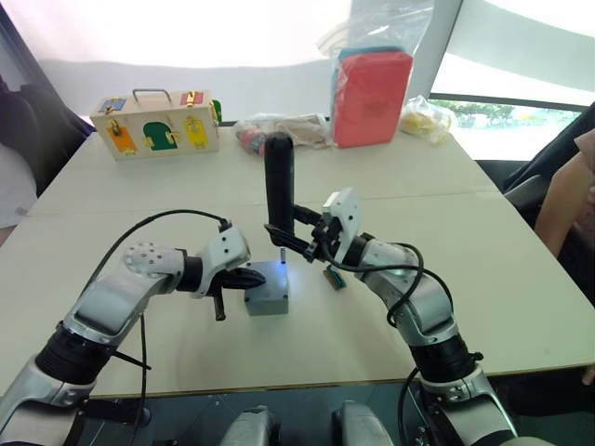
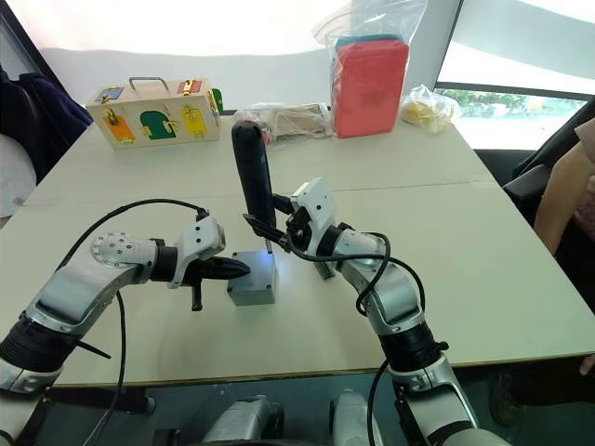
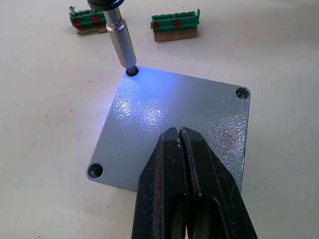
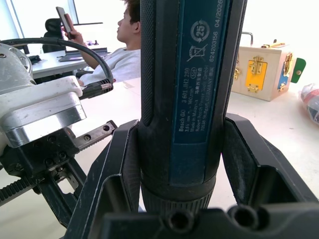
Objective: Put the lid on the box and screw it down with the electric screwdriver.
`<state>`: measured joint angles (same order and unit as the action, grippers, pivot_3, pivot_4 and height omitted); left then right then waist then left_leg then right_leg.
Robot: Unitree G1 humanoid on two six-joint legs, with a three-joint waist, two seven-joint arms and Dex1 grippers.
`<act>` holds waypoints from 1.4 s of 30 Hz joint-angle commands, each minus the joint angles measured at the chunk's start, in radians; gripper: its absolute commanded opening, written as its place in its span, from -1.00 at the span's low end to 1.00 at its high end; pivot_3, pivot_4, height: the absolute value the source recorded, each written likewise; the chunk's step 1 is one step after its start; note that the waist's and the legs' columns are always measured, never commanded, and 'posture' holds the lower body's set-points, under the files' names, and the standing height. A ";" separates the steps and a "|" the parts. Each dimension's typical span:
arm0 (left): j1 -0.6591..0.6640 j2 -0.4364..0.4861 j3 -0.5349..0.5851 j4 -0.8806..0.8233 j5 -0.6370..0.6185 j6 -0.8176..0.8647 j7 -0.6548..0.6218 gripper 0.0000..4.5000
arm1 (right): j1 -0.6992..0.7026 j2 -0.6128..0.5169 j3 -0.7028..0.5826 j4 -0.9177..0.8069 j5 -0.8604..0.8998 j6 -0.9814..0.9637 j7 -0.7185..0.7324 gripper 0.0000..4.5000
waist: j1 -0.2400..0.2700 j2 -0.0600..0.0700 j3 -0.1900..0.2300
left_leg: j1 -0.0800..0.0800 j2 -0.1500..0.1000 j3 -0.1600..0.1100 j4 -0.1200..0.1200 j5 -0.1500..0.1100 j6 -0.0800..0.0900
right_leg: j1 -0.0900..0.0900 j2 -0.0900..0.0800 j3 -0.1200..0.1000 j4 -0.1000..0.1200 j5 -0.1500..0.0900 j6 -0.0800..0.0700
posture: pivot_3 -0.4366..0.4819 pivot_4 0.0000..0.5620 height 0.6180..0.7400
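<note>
Your right gripper (image 1: 299, 240) clamped the slim black electric screwdriver (image 1: 278, 179) | left gripper (image 3: 180, 137) closed, pressed on one flat grey plastic lid (image 3: 149, 124) | two green connectors (image 3: 175, 22) at 12 o'clock.

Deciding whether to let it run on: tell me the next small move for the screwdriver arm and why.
Probably press straight down and drive this screw. The right gripper holds the electric screwdriver upright, its lit bit already seated in a corner hole of the lid, which sits on the box. The shut left gripper rests on the lid, steadying it. Other corner holes look empty.
</note>
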<state>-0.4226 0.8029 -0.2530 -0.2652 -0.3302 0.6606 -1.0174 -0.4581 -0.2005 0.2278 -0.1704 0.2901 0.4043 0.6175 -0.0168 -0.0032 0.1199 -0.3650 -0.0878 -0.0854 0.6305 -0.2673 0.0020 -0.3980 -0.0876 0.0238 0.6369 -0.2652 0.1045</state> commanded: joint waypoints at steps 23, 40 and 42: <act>-0.002 -0.143 0.187 0.049 -0.128 0.081 0.088 -1.00 | -0.538 -0.052 -0.473 -0.067 0.510 0.489 -0.217 -0.18 | 0.006 0.003 0.018 | -0.022 0.000 -0.005 0.001 0.002 -0.004 | -0.016 -0.001 -0.002 -0.001 0.003 -0.002 | -0.05 -0.47 1.00; -0.088 0.085 0.021 -0.224 -0.126 -0.012 -0.179 -1.00 | -0.551 -0.806 -0.041 0.514 0.746 1.210 -0.152 -0.18 | -0.025 0.001 0.045 | -0.043 0.001 0.004 0.005 0.003 -0.003 | -0.034 -0.003 0.000 -0.006 0.004 -0.004 | -0.05 -0.47 1.00; -0.086 0.065 0.025 -0.222 -0.134 -0.005 -0.166 -1.00 | -0.566 -0.798 -0.003 0.556 0.729 1.210 -0.145 -0.18 | -0.023 0.001 0.047 | -0.044 0.001 0.004 0.006 0.002 -0.001 | -0.034 -0.003 0.000 -0.005 0.004 -0.003 | -0.05 -0.47 1.00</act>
<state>-0.5046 0.8695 -0.2337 -0.4746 -0.4614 0.6666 -1.1910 -0.9688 -0.9927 0.2331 0.3799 1.0192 1.6079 0.4503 -0.0399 -0.0017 0.1673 -0.4088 -0.0868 -0.0814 0.6390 -0.2656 0.0013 -0.4314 -0.0900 0.0236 0.6325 -0.2602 0.1021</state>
